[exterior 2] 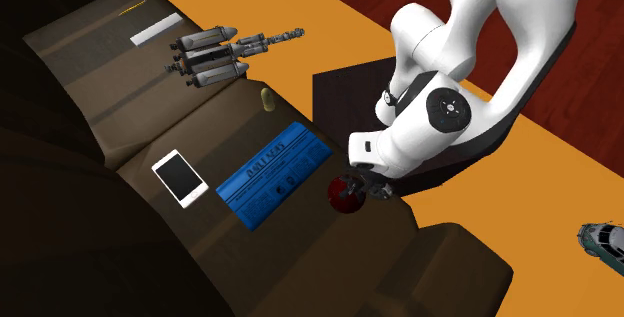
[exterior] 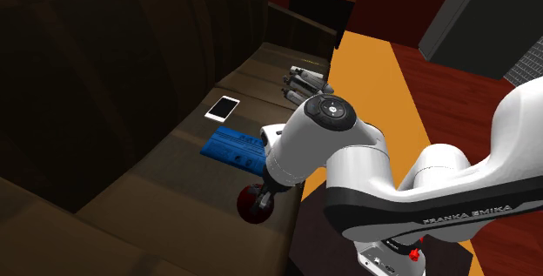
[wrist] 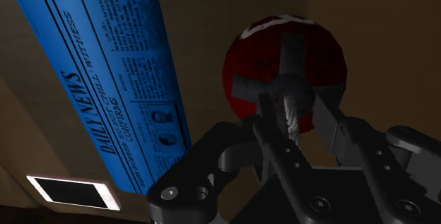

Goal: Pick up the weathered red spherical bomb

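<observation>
The gripper (wrist: 305,116) is reaching down onto the red bomb (wrist: 286,60), which is sitting at the front edge of the sofa seat (exterior: 157,187), just beside the end of the blue newspaper (exterior 2: 275,173) that is nearest the stand (exterior 2: 350,90). The fingers (wrist: 332,127) are standing only narrowly apart, straddling the grey neck and rope fuse (wrist: 290,106) on top of the sphere. They are seemingly pinching that neck, though the dim wrist view is not making the contact plain.

The round body is lying straight beyond the fingertips, along the gripper's own line, with the fuse pointing back up between them. A ball is offering no long axis to square up to, so the neck is probably serving as the only purchase. The lift is likely calling for a straight pull away from the cushion, and the risk is the heavy sphere swinging or slipping from so slim a hold.

The newspaper is lying flat and low — not blocking anything. The white phone (exterior 2: 181,177) is lying just beyond the newspaper, on the side away from the bomb. The grey rocket model (exterior 2: 220,53) is resting well apart from the newspaper, farther along the seat, clear of the lifting path.
</observation>
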Tool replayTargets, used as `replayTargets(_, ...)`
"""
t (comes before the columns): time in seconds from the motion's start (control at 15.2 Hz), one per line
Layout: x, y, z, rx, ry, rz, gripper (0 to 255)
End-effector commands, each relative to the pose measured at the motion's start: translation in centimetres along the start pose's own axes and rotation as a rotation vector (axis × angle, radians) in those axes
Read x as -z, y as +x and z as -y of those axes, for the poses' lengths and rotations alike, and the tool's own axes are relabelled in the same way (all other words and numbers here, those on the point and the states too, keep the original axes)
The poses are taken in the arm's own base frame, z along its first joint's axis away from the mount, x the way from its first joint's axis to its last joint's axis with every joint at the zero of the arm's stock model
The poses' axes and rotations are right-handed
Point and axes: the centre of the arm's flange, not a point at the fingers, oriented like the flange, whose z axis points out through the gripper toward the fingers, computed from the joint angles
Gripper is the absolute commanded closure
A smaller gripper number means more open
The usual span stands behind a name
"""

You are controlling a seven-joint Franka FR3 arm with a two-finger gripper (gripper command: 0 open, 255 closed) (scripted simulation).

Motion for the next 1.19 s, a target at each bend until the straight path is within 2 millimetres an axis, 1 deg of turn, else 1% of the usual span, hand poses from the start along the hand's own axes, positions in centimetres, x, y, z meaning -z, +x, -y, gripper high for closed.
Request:
replayTargets(0.0, -0.1, 0.0, 0.0, 0.000, 0.000, 0.000, 255)
replayTargets(0.46, 0.0, 0.0, 0.0, 0.000, 0.000, 0.000, 255)
replayTargets(1.12, 5.1, 1.1, -0.6, 0.000, 0.000, 0.000, 255)
